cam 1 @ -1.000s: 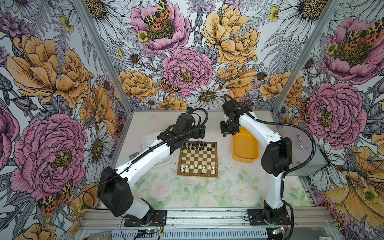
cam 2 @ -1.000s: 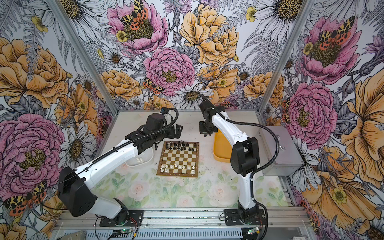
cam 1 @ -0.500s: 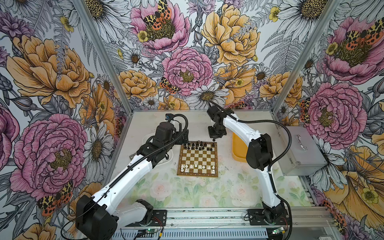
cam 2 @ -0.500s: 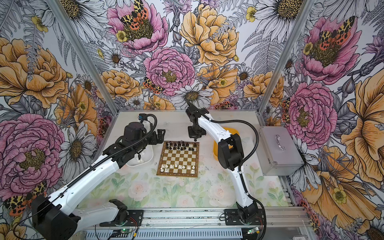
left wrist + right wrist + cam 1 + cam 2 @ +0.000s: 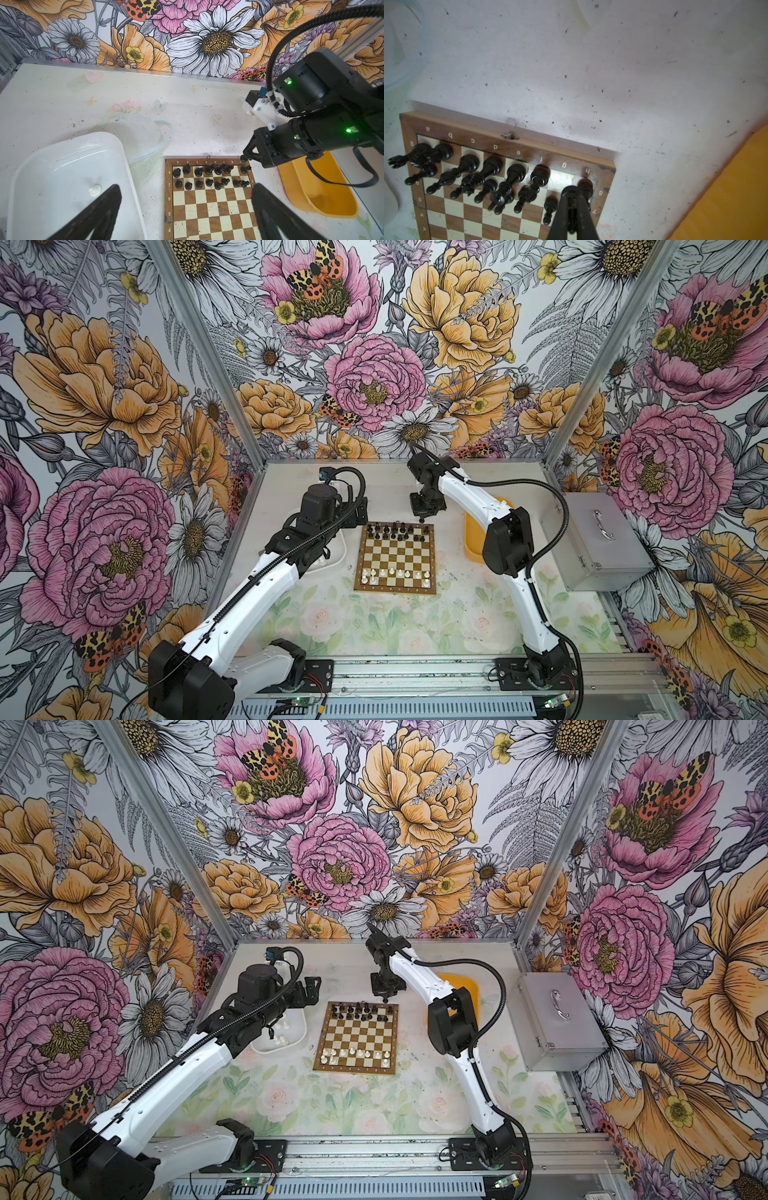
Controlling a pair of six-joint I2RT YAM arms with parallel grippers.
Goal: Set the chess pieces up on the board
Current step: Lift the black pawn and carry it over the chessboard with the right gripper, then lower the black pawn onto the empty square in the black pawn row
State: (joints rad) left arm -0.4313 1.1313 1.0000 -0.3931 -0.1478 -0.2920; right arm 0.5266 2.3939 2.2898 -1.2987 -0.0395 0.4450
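Over the far right corner of the board [image 5: 483, 139], the right pincer [image 5: 572, 193] is closed on a black piece [image 5: 584, 186]. Best lowered straight and released only once standing. The left pincer [image 5: 309, 993] hangs open above the white tray [image 5: 68, 166], left.

Right gripper [image 5: 422, 519] poised above far right corner of the board [image 5: 397, 560]

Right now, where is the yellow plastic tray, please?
In both top views, the yellow plastic tray sits between the brown-and-cream chessboard and the silver metal case, partly under the right arm.
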